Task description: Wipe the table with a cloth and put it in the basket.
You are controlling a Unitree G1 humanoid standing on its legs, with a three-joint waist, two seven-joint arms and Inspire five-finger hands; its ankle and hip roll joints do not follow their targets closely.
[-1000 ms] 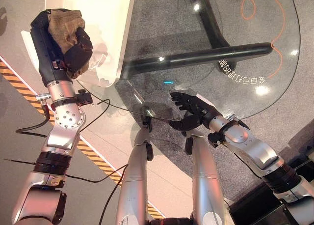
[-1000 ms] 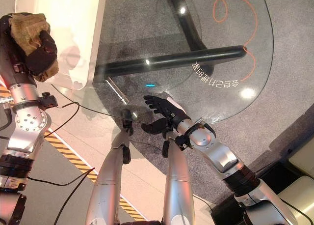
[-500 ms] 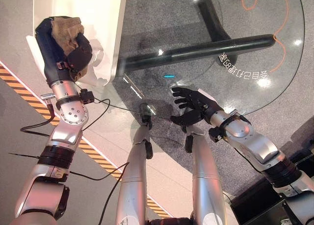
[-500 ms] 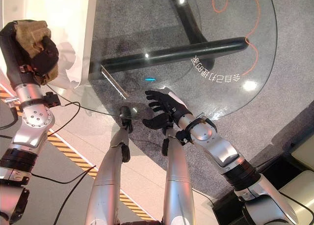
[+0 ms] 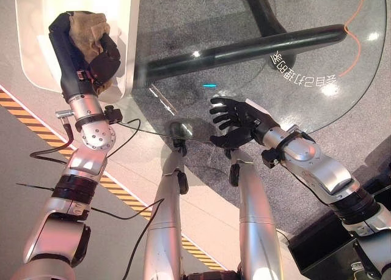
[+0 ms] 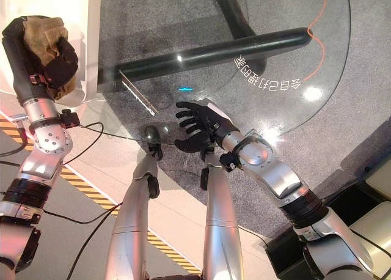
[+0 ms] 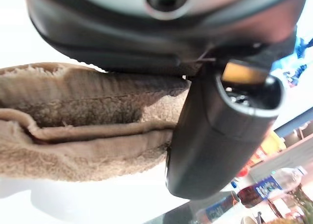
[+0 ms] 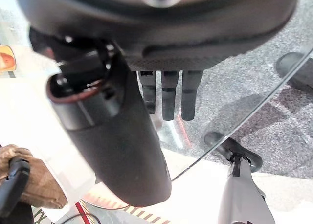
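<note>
My left hand [image 5: 85, 47] is up high, and its fingers are curled tight around the brown cloth [image 5: 85, 30]. The cloth is fuzzy and bunched up into a lump in my palm, and some of it sticks out at the top of my fist. In my left wrist view I can see the cloth [image 7: 83, 126] folded in soft ridges, squeezed under my dark thumb [image 7: 220, 131]. My left hand with the cloth is over the white basket [image 5: 36, 23], which sits at the left side of the glass table [image 5: 256, 78]. I cannot tell if the cloth touches the basket. My right hand [image 5: 235, 124] is over the near edge of the glass table, well apart from my left hand. Its fingers are spread out and loose, and it holds nothing. In my right wrist view its fingers [image 8: 168, 94] point straight out over the glass. The table top is see-through, so I can see the dark table leg [image 5: 244, 51] and the grey carpet [image 5: 183, 23] under it. A thin orange line is printed in a curl by the far side of the table. On the floor by my left arm there is a strip of yellow and black tape [image 5: 24, 118].
</note>
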